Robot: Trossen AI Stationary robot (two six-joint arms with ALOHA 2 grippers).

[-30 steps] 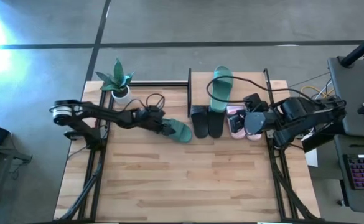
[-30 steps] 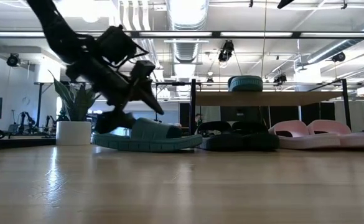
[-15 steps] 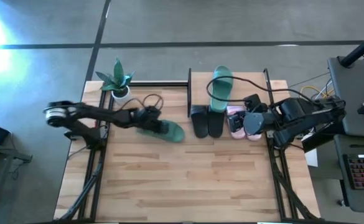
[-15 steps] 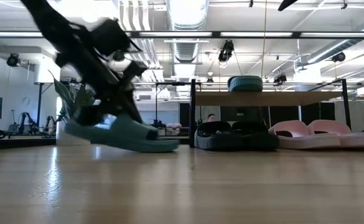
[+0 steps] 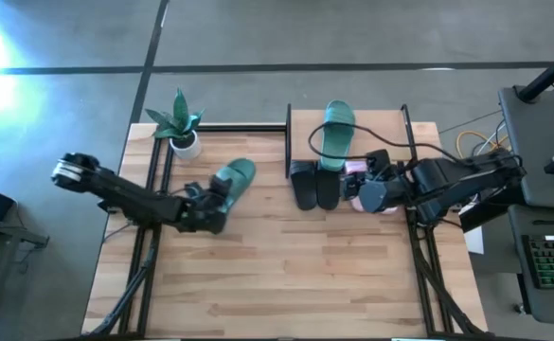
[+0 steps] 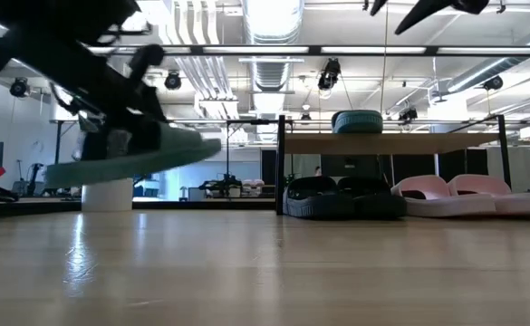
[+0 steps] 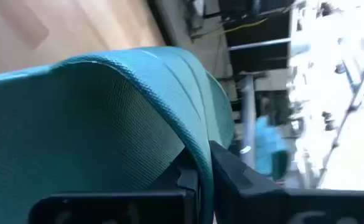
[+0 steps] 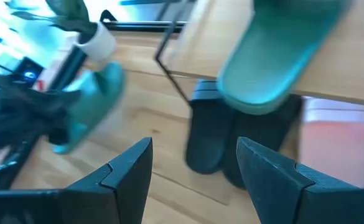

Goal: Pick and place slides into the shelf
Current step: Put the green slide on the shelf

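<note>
A teal-green slide [image 5: 234, 177] hangs above the table's left half, with my left gripper [image 5: 208, 201] shut on it. In the low view this slide [image 6: 138, 158] is clear of the wood and tilted. The shelf [image 5: 390, 125] stands at the far right. A second teal slide [image 5: 336, 133] lies on its top board. Two black slides [image 5: 312, 187] and two pale pink slides [image 6: 464, 194] sit on the lower level. My right gripper [image 8: 194, 174] hovers open above the black and pink slides, holding nothing. My left gripper pinches the teal slide's wide strap [image 7: 194, 146] at its edge, with one finger on each face of the strap. The slide is lifted clear of the table. It hangs tilted, its far end higher than the end by the gripper.
A potted plant [image 5: 179, 123] stands at the table's far left corner, just beyond the lifted slide. Black cables [image 5: 371, 133] run over the shelf's top board. The near half of the wooden table [image 5: 286, 275] is bare.
My left gripper has shut on the teal slide's strap and lifted it off the table. It has rolled and swung toward the table's left and near edges. The slide has turned about and now points toward the far right. My right gripper has sunk slightly toward the shelf.
</note>
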